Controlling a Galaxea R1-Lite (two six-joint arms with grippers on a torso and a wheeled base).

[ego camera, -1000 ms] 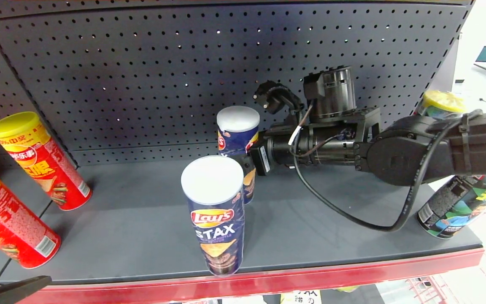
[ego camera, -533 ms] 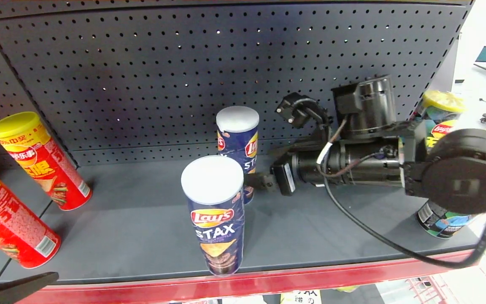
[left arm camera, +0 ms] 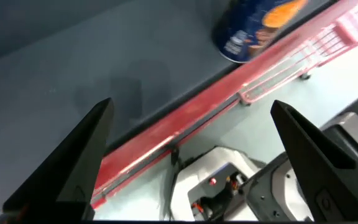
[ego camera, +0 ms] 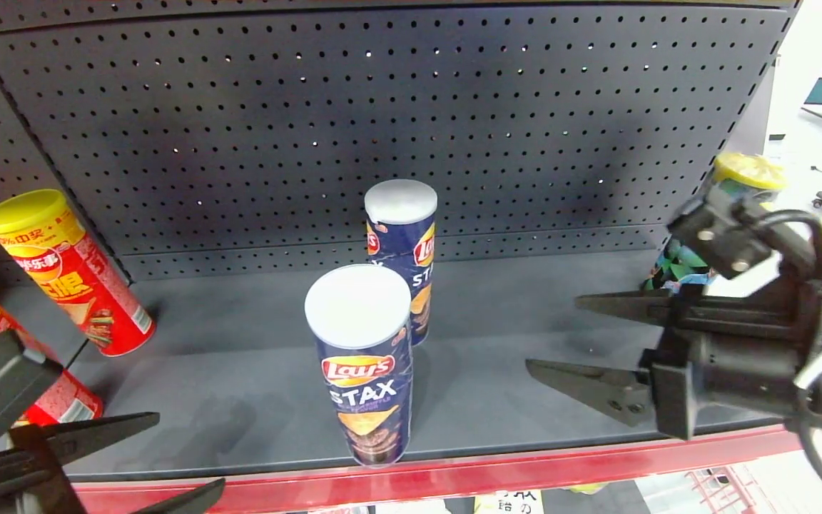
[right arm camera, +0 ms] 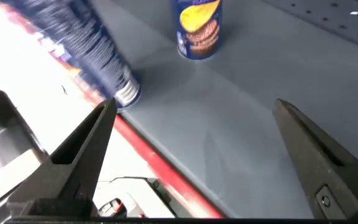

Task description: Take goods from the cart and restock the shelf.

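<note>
Plainly empty, the right hand (ego camera: 552, 333) hangs over the right part of the shelf (ego camera: 240, 343), its two dark fingers spread wide and holding nothing. Low at the shelf's left front corner, the left hand (ego camera: 190, 451) is likewise spread and bare, level with the red lip (ego camera: 525, 467). Between them two tall blue cans stand upright on the shelf. The rear can (ego camera: 400, 243) is close to the perforated back panel (ego camera: 311, 107), and the front can (ego camera: 364, 371) stands ahead of it, near the lip; the right wrist view shows a gap between the pair. Red cans (ego camera: 68, 271) stand at the far left, and a green can (ego camera: 746, 178) with a yellow lid sits behind the right arm. The risk from here seems plain: tall, narrow cans tip easily, and a sideways sweep of either spread hand could clip the front can and send it over the lip. The right arm could equally nudge the green can beside it.
</note>
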